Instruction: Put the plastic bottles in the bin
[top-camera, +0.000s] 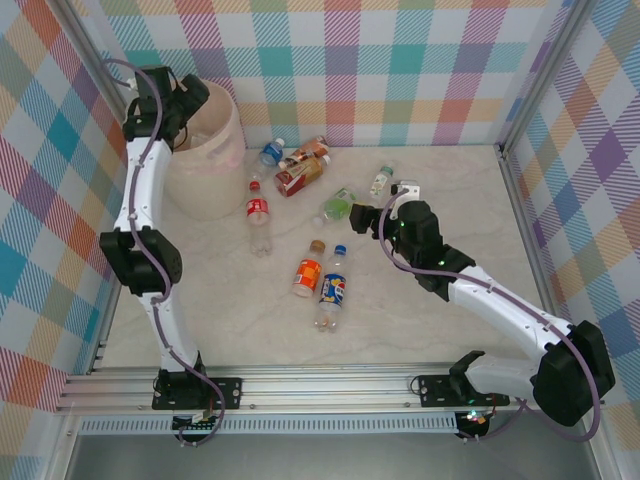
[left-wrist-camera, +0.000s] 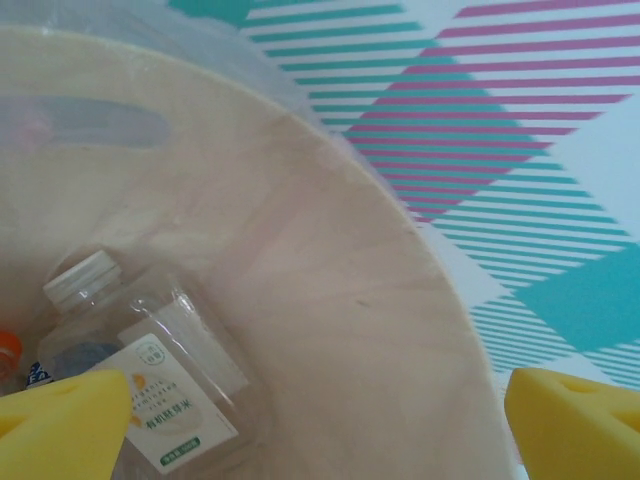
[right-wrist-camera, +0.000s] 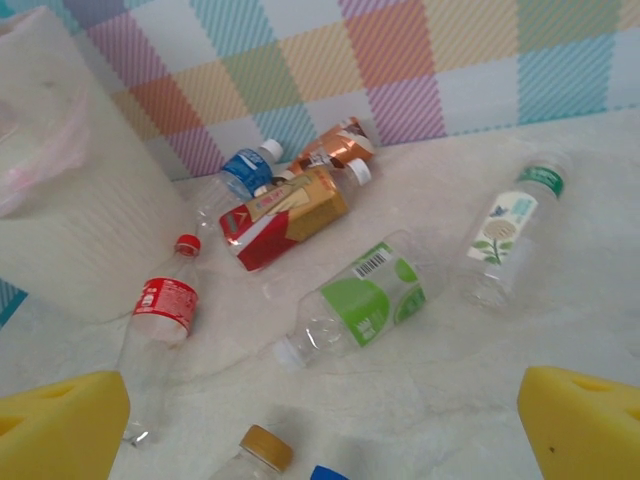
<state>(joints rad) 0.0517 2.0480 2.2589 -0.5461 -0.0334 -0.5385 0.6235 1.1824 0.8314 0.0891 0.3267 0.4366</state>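
Plaid walls (top-camera: 400, 60) in pastel checks enclosed a pale marbled table (top-camera: 250, 335), and the bin (top-camera: 205, 185) stood at the upper left of the top view.

The left gripper (top-camera: 190, 100) hung over the bin's mouth. In its wrist view the left gripper (left-wrist-camera: 320, 430) had its yellow pads spread to opposite lower corners, with nothing between them. Below it, inside the bin (left-wrist-camera: 330, 300), lay a white-labelled bottle (left-wrist-camera: 150, 400), with an orange cap (left-wrist-camera: 5, 350) at the left edge, so at least two seemed already binned.

Eight bottles lay on the table:
- a blue-labelled bottle (top-camera: 270, 152), a copper-brown bottle (top-camera: 308, 150) and a red-and-gold bottle (top-camera: 300, 177), clustered right of the bin
- a red-labelled bottle (top-camera: 258, 210) below them
- a green-labelled bottle (top-camera: 338, 205) and a flower-labelled bottle (top-camera: 381, 180) at centre
- an orange-labelled bottle (top-camera: 308, 272) and a dark-blue-labelled bottle (top-camera: 332, 285), lower down

The right gripper (top-camera: 388, 208) sat just right of the green-labelled bottle (right-wrist-camera: 365, 305). Its wrist view showed the right gripper (right-wrist-camera: 320, 430) fully spread and holding nothing. Most of the job looked undone.
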